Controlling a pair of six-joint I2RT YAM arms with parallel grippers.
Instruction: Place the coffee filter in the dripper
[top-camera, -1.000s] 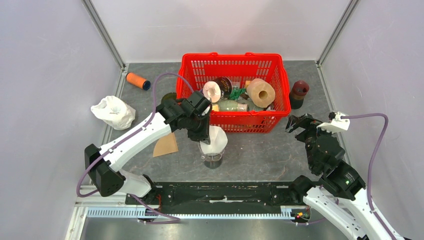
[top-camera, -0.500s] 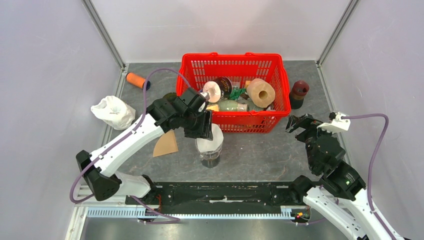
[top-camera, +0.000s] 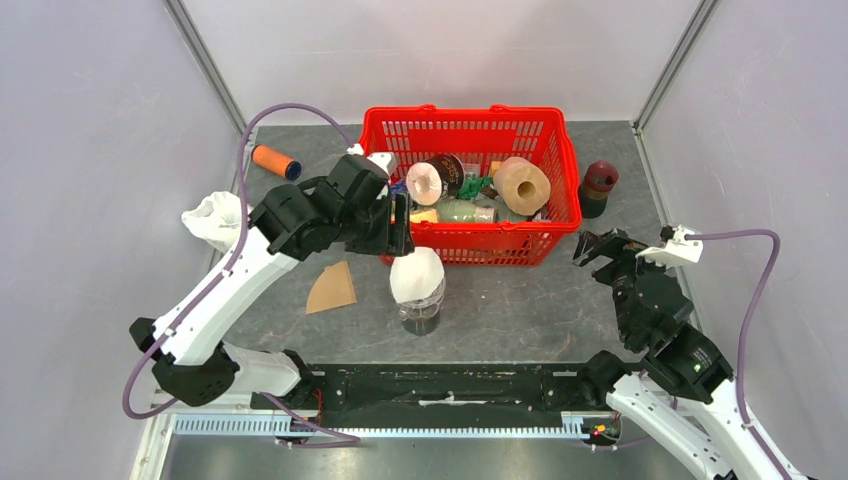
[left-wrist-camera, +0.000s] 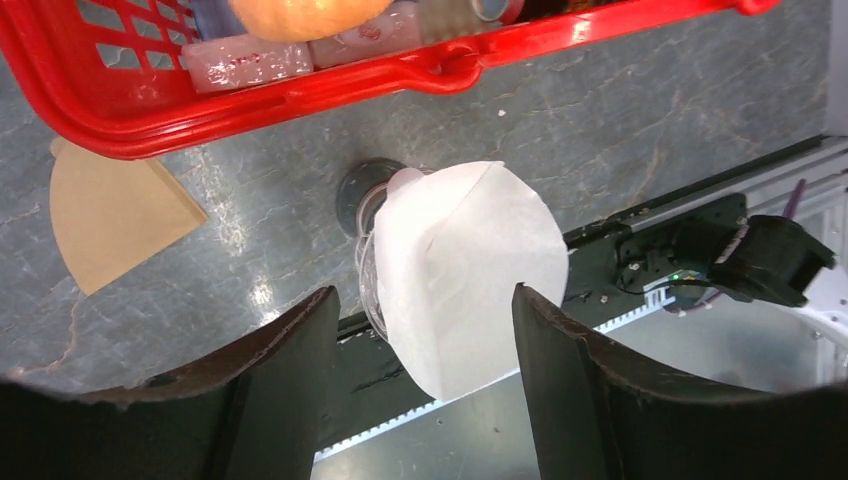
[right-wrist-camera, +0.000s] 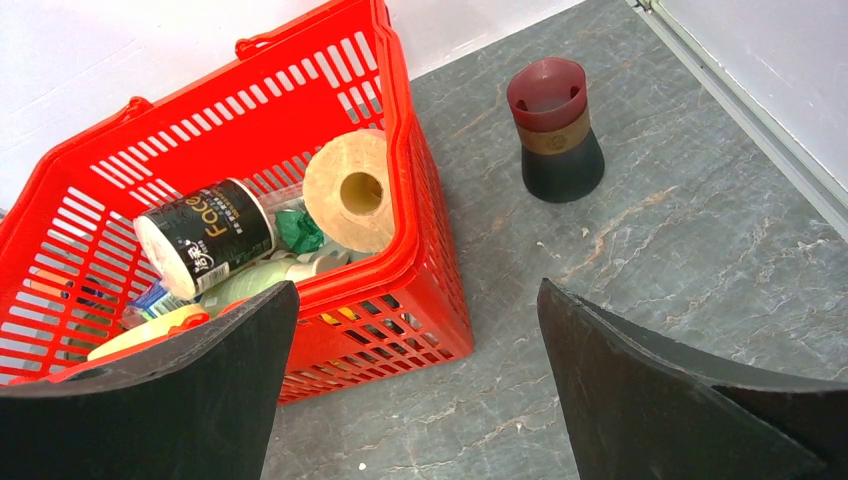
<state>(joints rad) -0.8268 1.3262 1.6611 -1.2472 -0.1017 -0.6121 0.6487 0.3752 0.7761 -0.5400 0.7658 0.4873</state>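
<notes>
The white coffee filter (top-camera: 417, 275) stands in the clear glass dripper (top-camera: 420, 316) in front of the basket, its top sticking well above the rim. My left gripper (top-camera: 398, 228) hovers just behind and above it, open, touching nothing. In the left wrist view the filter (left-wrist-camera: 465, 270) shows between and beyond the two spread fingers (left-wrist-camera: 290, 380), with the dripper's glass rim (left-wrist-camera: 368, 290) at its left and the left gripper (left-wrist-camera: 422, 300) holding nothing. My right gripper (top-camera: 598, 247) stays at the right of the table, open and empty (right-wrist-camera: 418, 290).
A red basket (top-camera: 470, 246) full of items stands behind the dripper. A brown paper filter (top-camera: 332, 288) lies flat left of it. A dark red and black vessel (top-camera: 598, 188) stands right of the basket. An orange roll (top-camera: 275, 161) and a white bag (top-camera: 225, 222) lie at the left.
My left gripper has opened, let go of the white filter and pulled up and back toward the basket. The filter stays in the dripper. The right arm has not moved.
</notes>
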